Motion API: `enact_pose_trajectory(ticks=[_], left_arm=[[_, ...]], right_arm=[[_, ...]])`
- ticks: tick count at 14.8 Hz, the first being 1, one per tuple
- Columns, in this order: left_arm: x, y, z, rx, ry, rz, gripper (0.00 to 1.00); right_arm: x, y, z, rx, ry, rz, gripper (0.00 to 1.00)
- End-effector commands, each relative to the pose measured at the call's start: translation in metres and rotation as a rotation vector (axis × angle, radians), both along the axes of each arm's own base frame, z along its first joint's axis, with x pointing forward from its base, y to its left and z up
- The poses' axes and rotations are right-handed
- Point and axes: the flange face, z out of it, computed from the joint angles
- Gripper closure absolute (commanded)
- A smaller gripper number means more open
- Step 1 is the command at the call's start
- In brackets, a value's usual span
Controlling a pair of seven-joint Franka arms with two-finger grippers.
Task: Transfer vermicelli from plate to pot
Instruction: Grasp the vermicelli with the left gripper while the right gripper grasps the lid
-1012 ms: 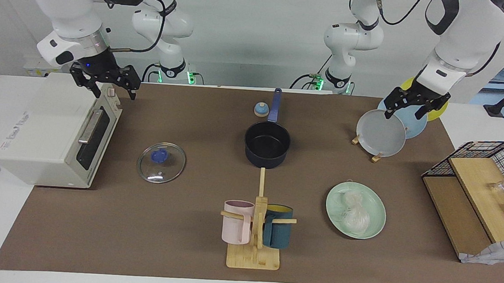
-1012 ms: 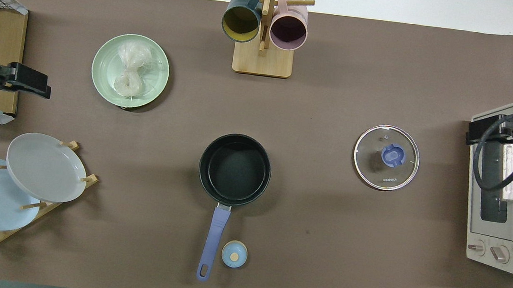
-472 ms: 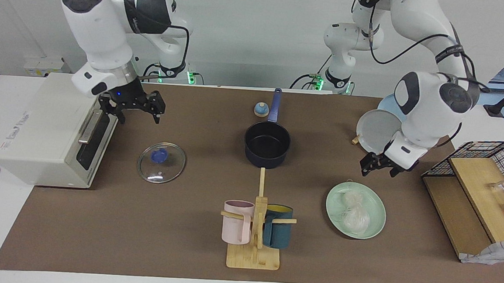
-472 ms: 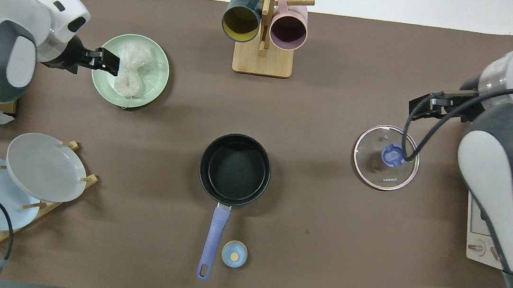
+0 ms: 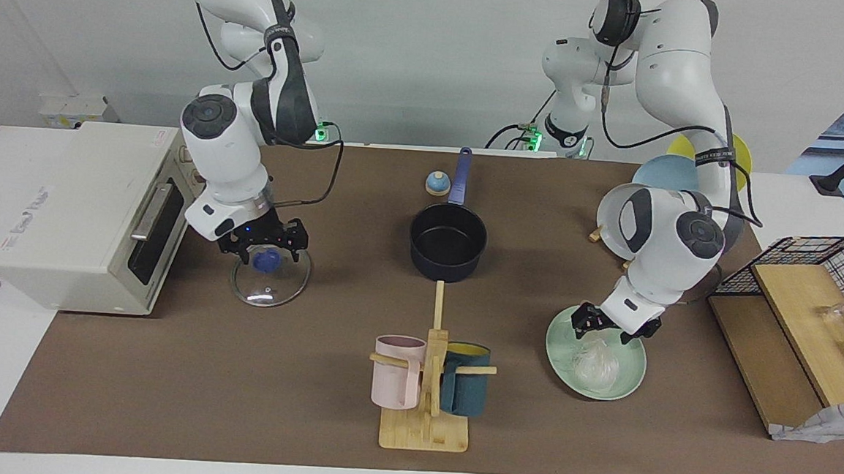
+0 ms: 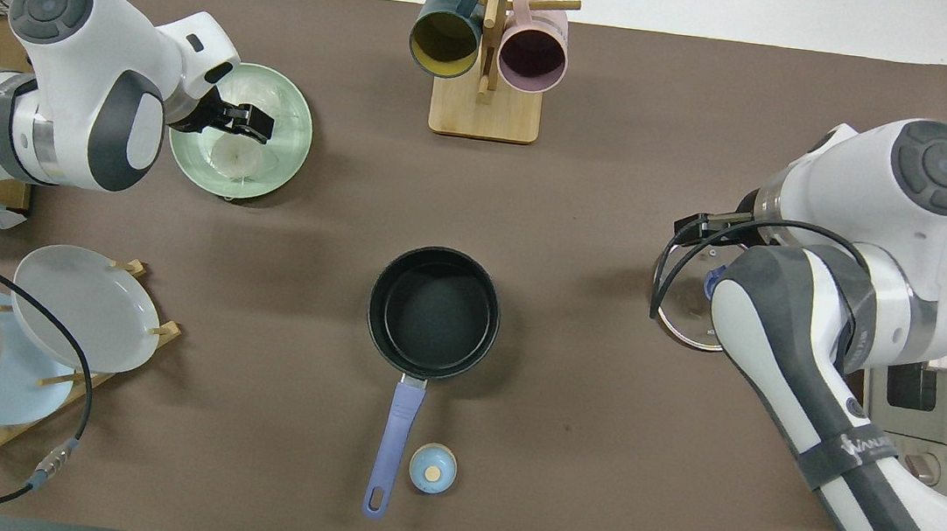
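Over the plate [image 5: 630, 374]: my left gripper [image 5: 613, 326], jaws apart, lowering to take the vermicelli [image 5: 594, 362].
Over the lid [image 5: 270, 286]: my right gripper [image 5: 266, 243], jaws apart.
Beside the plate: pot [image 5: 447, 241] empty.

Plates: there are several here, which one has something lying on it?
The mint-green plate, flat on the mat, carries the vermicelli; the grey plate stands bare in its rack.

Brown mat [image 5: 309, 406] covers the bench. Toaster oven [image 5: 86, 216] at the right arm's end, glass lid [image 5: 270, 284] w/ blue knob beside it. Mug rack [image 5: 426, 413] at the edge farthest from the robots: pink mug [image 5: 397, 371] & teal mug [image 5: 465, 390]. Small blue knob-like thing [image 5: 437, 184], maybe a timer. Plate rack: grey plate [image 6: 86, 308], light blue, yellow. Wire basket [image 5: 815, 276] w/ boards at the left arm's end.
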Motion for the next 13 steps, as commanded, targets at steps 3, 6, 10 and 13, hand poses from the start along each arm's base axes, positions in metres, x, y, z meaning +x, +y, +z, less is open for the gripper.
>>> enact_pose_trajectory(ticks=[3,6,10,13], left_arm=[[0.002,-0.015,-0.011,0.019,-0.040,-0.117,0.00],[0.002,-0.011,-0.012,0.027,-0.035,-0.167,0.28],[-0.001,-0.010,-0.017,0.055,-0.025,-0.202,0.78],[0.000,-0.007,-0.010,0.056,-0.003,-0.194,1.00]], right_arm=[[-0.030,-0.016,-0.037,-0.001,-0.011,0.092,0.00],[-0.031,-0.019,-0.058,-0.005,-0.003,0.190,0.00],[-0.035,-0.035,-0.073,-0.006,0.025,0.207,0.00],[-0.036,-0.038,-0.077,-0.004,0.030,0.200,0.00]])
